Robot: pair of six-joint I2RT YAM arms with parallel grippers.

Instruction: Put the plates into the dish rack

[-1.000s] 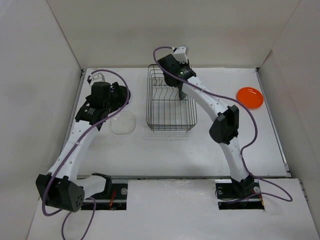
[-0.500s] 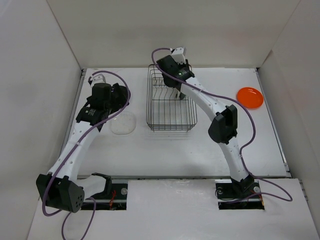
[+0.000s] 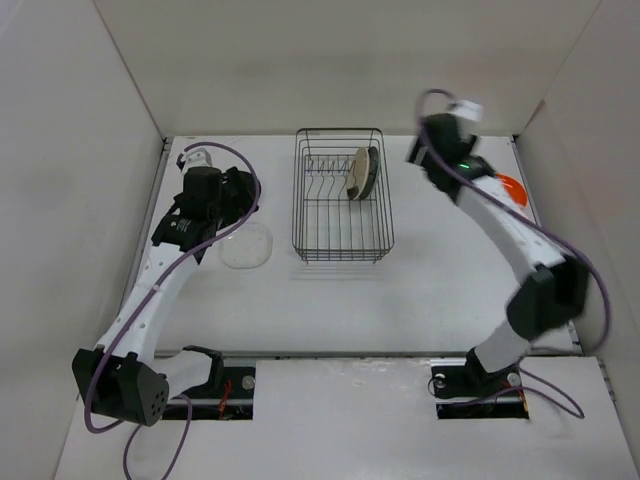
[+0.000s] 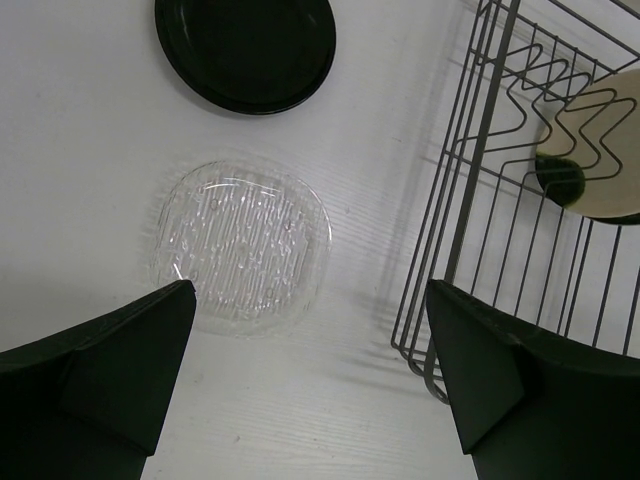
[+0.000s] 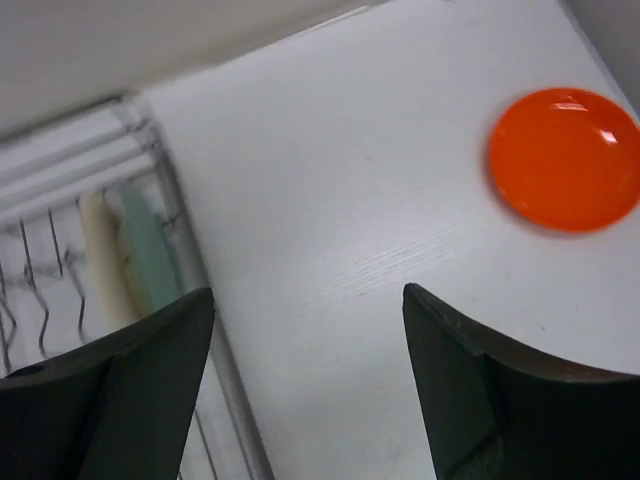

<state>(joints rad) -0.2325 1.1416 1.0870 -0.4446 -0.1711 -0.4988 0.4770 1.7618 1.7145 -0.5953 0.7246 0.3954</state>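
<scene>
Orange is the colour being lined up: the orange plate lies flat on the counter, well apart from the rack. The right hand is held over the bare counter between the two, fingers spread wide with nothing between them. Two plates are already stood on edge among the tines, the cream plate and the teal plate just beside it. On the other side the left hand is hung over the clear plate, also spread and empty, and the black plate lies beyond.

For the orange plate, the cleanest pickup is probably made at the rim. One finger would be slid under the lip and one set on top, so the plate can be tipped upright before it is carried over. A free slot next to the cream plate should be aimed at, with the rim kept off the wires.

Plenty is obscured. From above, the orange plate is half covered by the right arm, and the black plate cannot be made out under the left arm. Which slots are taken cannot be told. The right wrist's look at the rack is blurred and cut off at the edge.
</scene>
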